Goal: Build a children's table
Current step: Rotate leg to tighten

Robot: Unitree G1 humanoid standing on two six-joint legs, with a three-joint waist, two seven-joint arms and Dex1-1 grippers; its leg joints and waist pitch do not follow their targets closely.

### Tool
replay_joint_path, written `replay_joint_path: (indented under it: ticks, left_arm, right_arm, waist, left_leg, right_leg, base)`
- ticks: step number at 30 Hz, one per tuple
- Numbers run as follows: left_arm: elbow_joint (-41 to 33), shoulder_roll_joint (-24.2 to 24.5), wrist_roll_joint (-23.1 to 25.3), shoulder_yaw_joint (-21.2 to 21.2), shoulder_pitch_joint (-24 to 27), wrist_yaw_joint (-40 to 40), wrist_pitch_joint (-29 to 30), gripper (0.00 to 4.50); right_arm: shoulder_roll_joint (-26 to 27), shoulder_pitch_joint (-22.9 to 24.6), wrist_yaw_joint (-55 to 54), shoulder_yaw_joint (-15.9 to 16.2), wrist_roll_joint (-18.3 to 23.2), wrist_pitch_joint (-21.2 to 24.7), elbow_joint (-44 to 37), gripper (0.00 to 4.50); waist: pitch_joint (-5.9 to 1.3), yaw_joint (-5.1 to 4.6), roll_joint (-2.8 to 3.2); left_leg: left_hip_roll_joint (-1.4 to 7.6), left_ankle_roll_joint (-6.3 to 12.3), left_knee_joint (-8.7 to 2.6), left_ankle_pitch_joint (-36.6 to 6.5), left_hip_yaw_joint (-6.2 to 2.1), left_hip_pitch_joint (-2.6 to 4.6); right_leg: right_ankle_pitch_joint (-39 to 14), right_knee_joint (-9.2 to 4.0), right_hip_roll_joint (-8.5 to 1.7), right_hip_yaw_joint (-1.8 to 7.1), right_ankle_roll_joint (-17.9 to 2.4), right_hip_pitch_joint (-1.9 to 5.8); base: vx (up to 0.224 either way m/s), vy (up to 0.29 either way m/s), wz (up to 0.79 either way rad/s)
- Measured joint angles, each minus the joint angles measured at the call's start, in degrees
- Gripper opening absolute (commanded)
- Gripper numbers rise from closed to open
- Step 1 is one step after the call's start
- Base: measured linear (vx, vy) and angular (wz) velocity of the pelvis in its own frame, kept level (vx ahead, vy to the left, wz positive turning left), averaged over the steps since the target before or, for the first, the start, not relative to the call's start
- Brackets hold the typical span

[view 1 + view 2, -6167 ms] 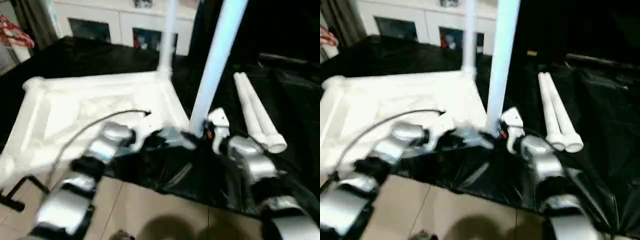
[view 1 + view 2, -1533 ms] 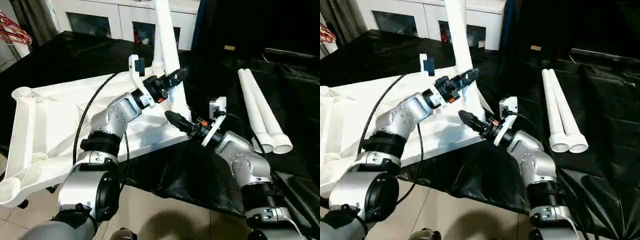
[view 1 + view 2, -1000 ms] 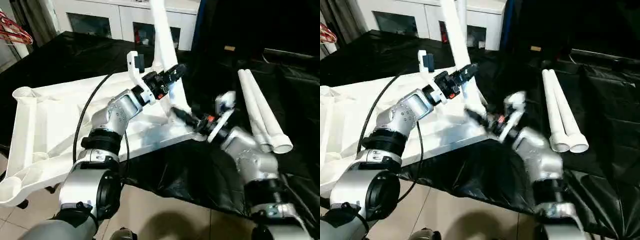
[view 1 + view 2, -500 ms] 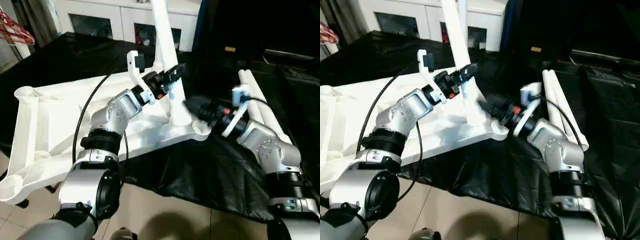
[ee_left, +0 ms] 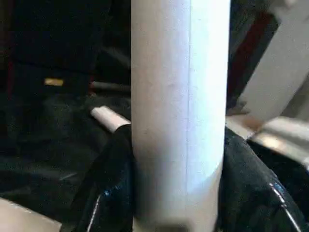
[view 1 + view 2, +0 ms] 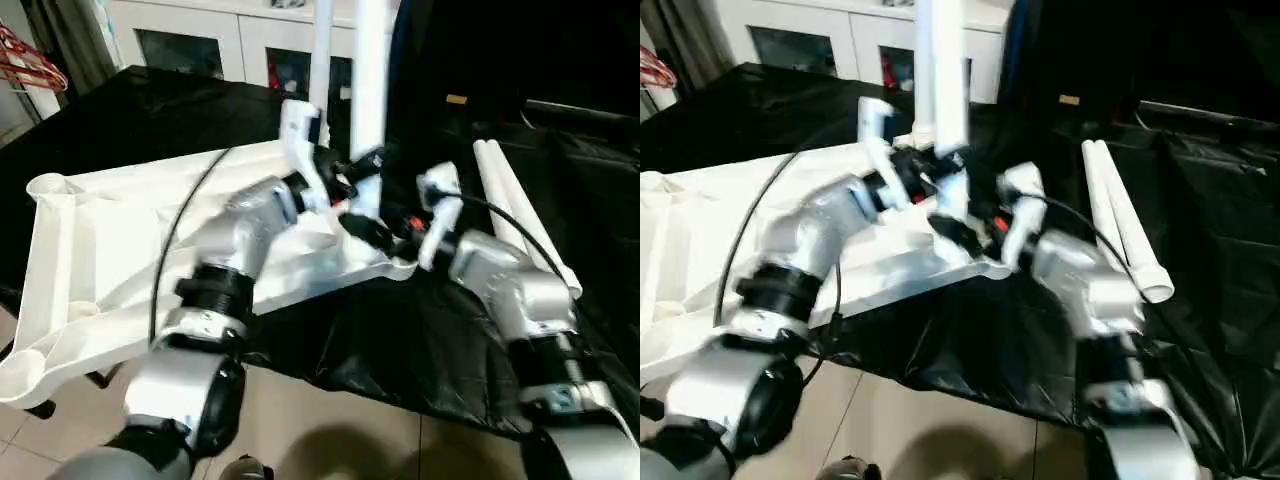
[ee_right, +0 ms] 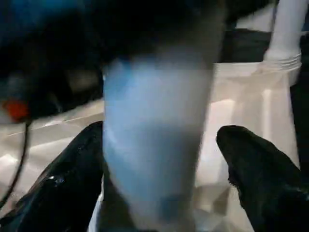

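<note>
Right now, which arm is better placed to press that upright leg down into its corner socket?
Left, probably. The left gripper is already shut on the upright leg, fingers on both sides. The right gripper stands open around the leg's base, near the tabletop corner.

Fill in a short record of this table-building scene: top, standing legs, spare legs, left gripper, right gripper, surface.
top: white top, underside up, on black sheet
standing legs: near leg upright at the top's near right corner; far leg upright behind it
spare legs: two legs lying side by side on the right
left gripper: left gripper shut on near leg
right gripper: right gripper open, fingers either side of near leg
surface: black sheet
</note>
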Motion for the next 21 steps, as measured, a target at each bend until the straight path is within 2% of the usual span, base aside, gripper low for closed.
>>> replay_joint_path:
  ticks: [1, 4, 9, 11, 21]
  left_arm:
    - [0.0, -0.2, 1.6, -0.2, 0.0, 3.0, -0.7, 1.93]
    - [0.0, -0.6, 4.6, -0.4, 0.0, 10.4, -2.3, 1.93]
    - [0.0, -1.0, 6.7, 0.3, 0.0, 16.5, -4.0, 1.93]
    - [-0.1, -1.0, 7.3, 0.4, 0.0, 17.8, -4.7, 1.93]
    - [-2.1, -2.1, 7.9, 0.3, 1.1, 20.1, -5.0, 1.93]
  right_arm:
    - [0.9, 0.0, -0.9, 0.3, -0.5, -0.4, -0.2, 3.63]
    - [3.0, 0.0, -3.2, 1.2, -1.5, -0.6, -0.2, 3.45]
    - [5.5, 0.0, -7.3, 1.4, -2.4, -0.6, -0.2, 3.12]
    - [6.3, 0.0, -8.2, 1.5, -2.9, -0.7, -0.2, 2.83]
    - [8.1, 0.6, -10.1, 1.7, -3.9, -2.0, -0.1, 2.08]
  waist:
    - [0.00, -0.15, 0.00]
    - [0.00, -0.19, 0.00]
    - [0.00, -0.07, 0.00]
    - [0.00, -0.04, 0.00]
    - [0.01, -0.03, -0.01]
  left_leg:
    - [0.00, 0.00, -0.01, 0.0, 0.00, 0.00]
    - [0.00, 0.00, -0.03, 0.0, 0.00, -0.01]
    - [-0.01, 0.00, -0.01, 0.0, 0.00, -0.02]
    - [-0.01, 0.00, -0.01, 0.0, -0.01, -0.01]
    - [-0.01, -0.01, -0.01, 0.0, -0.01, -0.01]
  right_leg:
    - [0.0, 0.00, 0.01, 0.01, 0.0, -0.02]
    - [0.0, 0.00, 0.01, 0.00, 0.0, -0.04]
    - [0.0, -0.01, 0.01, 0.02, 0.0, -0.02]
    - [0.0, -0.01, 0.01, 0.02, 0.0, -0.02]
    - [0.0, 0.00, 0.01, 0.03, 0.0, -0.02]
  base:
    - [0.000, 0.000, 0.00]
    - [0.000, 0.000, 0.00]
    - [0.000, 0.000, 0.00]
    - [0.000, 0.000, 0.00]
    - [0.000, 0.000, 0.00]
